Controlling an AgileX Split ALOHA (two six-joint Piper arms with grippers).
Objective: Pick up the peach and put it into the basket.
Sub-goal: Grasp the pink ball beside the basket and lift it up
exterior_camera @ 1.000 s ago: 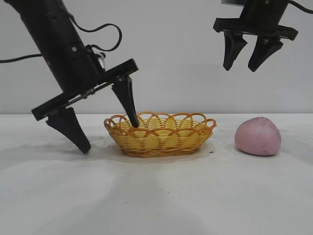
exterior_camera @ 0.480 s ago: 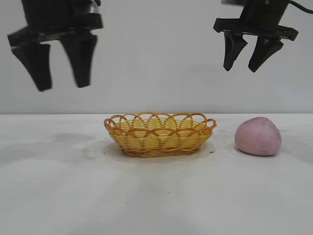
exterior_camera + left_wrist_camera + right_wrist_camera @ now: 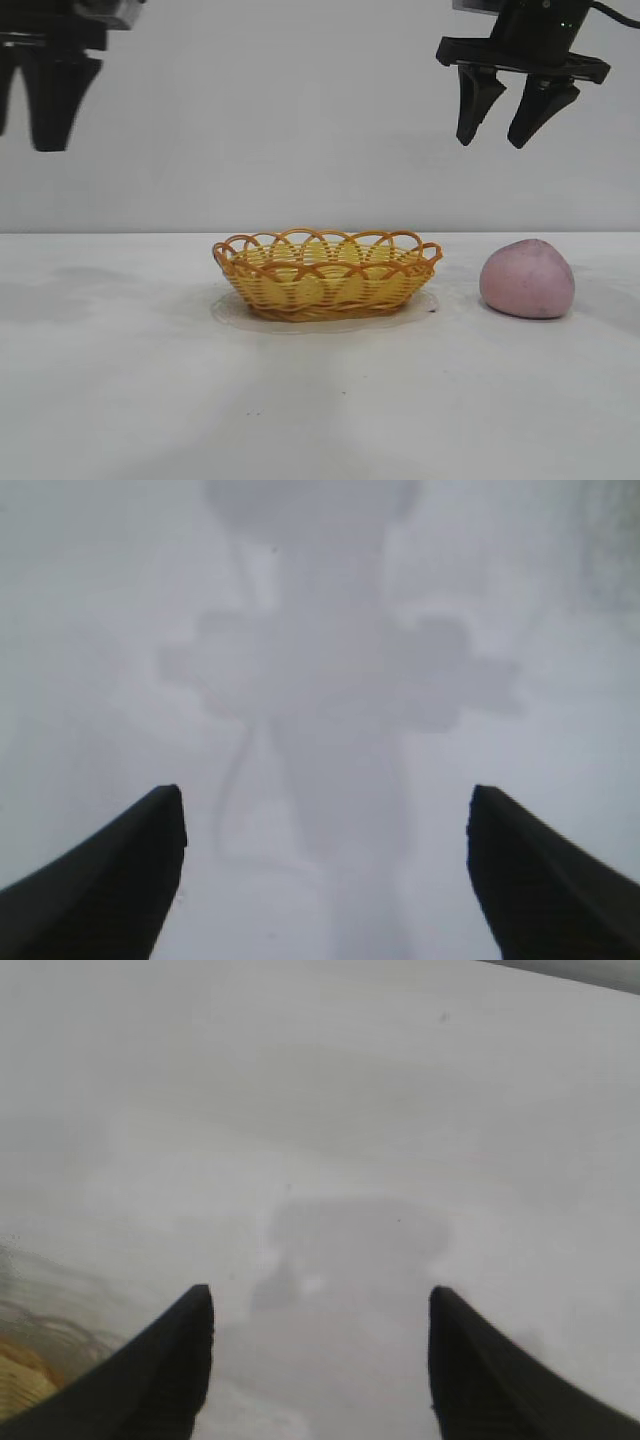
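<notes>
Exterior view shows you the peach (image 3: 527,279) resting on the table (image 3: 320,400), apart from the wicker basket (image 3: 327,273) on its right-arm side. Your right gripper (image 3: 503,140) hangs high above the peach, jaws parted and empty, probably staged for a descent; your left gripper (image 3: 30,140), wide open and empty, hangs clear at the frame edge.

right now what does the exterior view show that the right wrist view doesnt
Only the exterior view shows the peach on the table right of the basket, the whole basket, and the left gripper raised at the far left. Only the right wrist view shows the right gripper's shadow on the table. Both show the right gripper, open and empty, and part of the basket.
</notes>
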